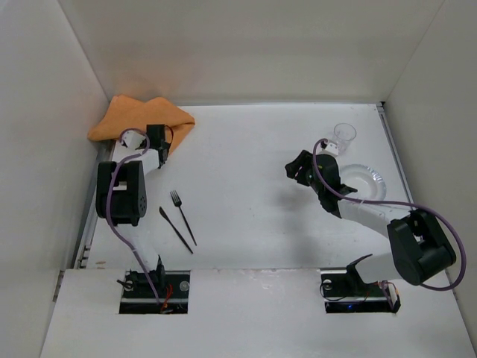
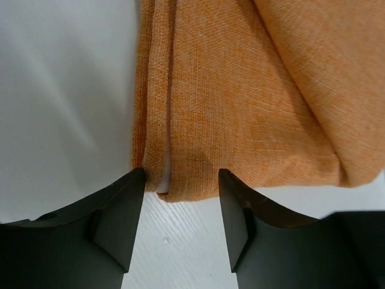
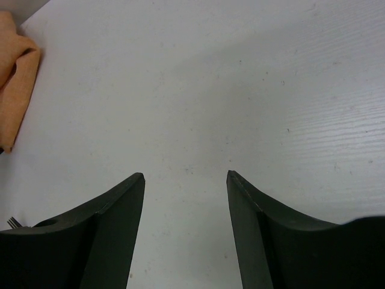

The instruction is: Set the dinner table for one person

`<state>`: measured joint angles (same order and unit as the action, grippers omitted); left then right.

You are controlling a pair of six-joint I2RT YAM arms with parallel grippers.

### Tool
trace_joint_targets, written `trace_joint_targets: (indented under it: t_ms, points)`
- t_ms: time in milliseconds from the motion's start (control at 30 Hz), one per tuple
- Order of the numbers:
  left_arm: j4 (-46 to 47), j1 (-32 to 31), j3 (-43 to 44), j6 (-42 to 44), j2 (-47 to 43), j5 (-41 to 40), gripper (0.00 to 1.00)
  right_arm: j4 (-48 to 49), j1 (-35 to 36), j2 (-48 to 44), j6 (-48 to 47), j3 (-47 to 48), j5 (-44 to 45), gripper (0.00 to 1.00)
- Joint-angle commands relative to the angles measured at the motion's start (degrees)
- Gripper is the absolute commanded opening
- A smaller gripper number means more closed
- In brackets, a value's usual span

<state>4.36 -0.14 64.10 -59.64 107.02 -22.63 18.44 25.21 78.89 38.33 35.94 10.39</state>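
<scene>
Left gripper (image 2: 180,220) is out at the far left corner, jaws spread wide; the folded edge of the orange cloth (image 2: 240,90) sits right at its fingertips, just reaching into the gap, not pinched; right gripper (image 3: 185,211) hangs mid-table, jaws spread too, nothing between them; mostly bare white dinner table (image 3: 198,90) lies under and ahead of those jaws; behind the left jaws, nearer the arm bases, a fork (image 1: 185,220) and knife (image 1: 176,230) lie side by side; behind the right jaws, a glass (image 1: 344,134) and a clear plate (image 1: 378,181).
</scene>
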Motion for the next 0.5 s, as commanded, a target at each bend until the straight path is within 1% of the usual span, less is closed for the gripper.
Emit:
trace_joint_targets:
  t_ms: [0, 67, 133, 167, 300, 467]
  points:
    - [-4.5, 0.0, 4.2, 1.7, 2.3, -1.5, 0.46, 2.2, 0.5, -0.1, -0.6, 2.4, -0.7, 0.63]
    - [-4.4, -0.7, 5.5, 2.2, 3.8, 0.0, 0.29, 2.2, 0.5, -0.1, -0.5, 2.3, -0.7, 0.63]
    - [-3.8, -1.8, 6.9, 3.5, 4.9, 2.9, 0.18, 2.2, 0.5, -0.1, -0.6, 2.3, -0.7, 0.63]
    - [-3.4, -2.9, 7.4, 4.0, 5.4, 4.4, 0.14, 2.2, 0.5, -0.3, -0.6, 2.3, -0.7, 0.63]
    - [-1.5, -9.9, 10.2, 6.5, 7.2, 8.4, 0.08, 2.2, 0.5, -0.8, -0.4, 2.1, -0.7, 0.63]
    - [-1.5, -20.3, 15.3, 11.3, 11.0, 13.4, 0.06, 2.2, 0.5, -0.9, -0.5, 2.0, -0.6, 0.63]
